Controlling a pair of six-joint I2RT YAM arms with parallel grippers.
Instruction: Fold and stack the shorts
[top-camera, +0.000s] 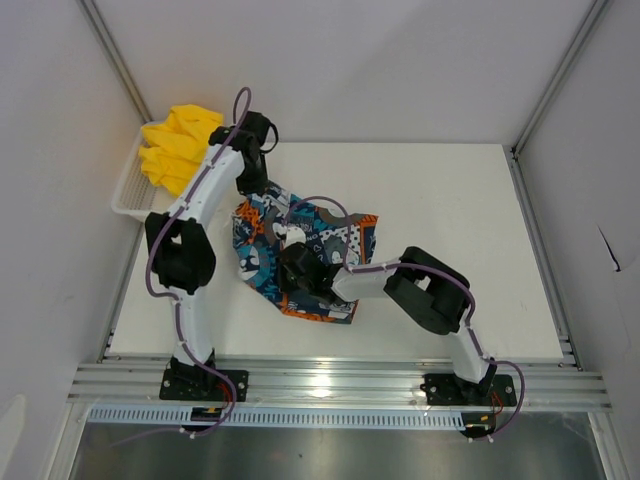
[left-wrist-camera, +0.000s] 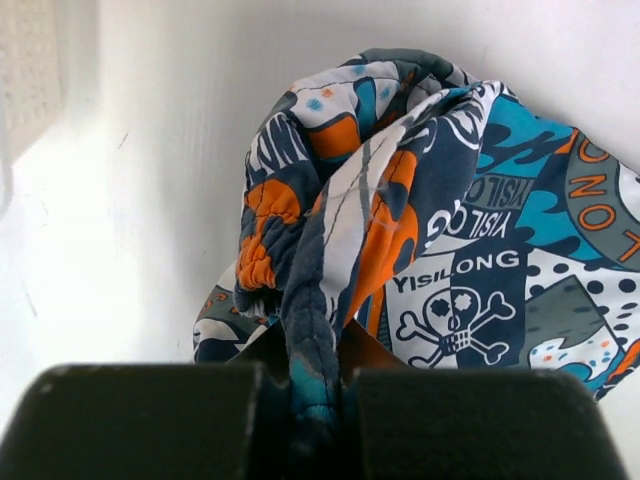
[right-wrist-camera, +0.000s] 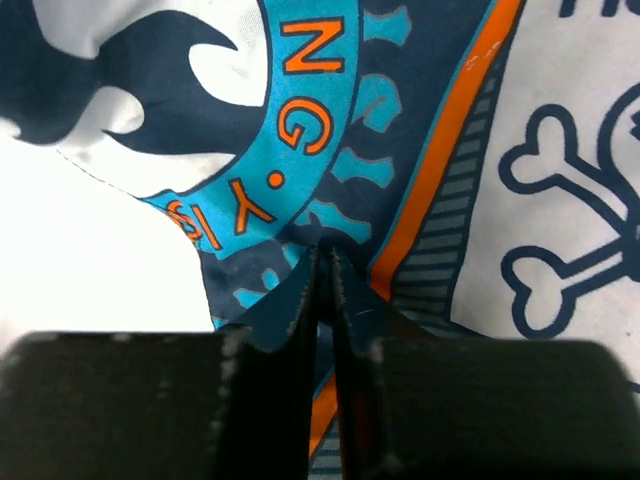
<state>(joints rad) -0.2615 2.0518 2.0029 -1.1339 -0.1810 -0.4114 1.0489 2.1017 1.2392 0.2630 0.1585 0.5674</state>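
The printed shorts (top-camera: 335, 238) lie bunched in the middle of the white table, in blue, orange, black and white with skull motifs. My left gripper (top-camera: 250, 178) is at their far left corner, shut on a thick twisted fold of the printed shorts (left-wrist-camera: 440, 250) that runs between its jaws (left-wrist-camera: 318, 345). My right gripper (top-camera: 293, 263) rests on their near part. Its jaws (right-wrist-camera: 325, 250) stand almost together with a thin slit, the tips resting on the printed cloth (right-wrist-camera: 400, 140). The yellow shorts (top-camera: 178, 145) sit heaped in the basket at the far left.
The white mesh basket (top-camera: 128, 192) stands at the table's far left edge, and its wall (left-wrist-camera: 28, 60) shows in the left wrist view. Metal frame rails run along the near edge and the right side. Bare white table (top-camera: 460, 220) lies to the right of the shorts.
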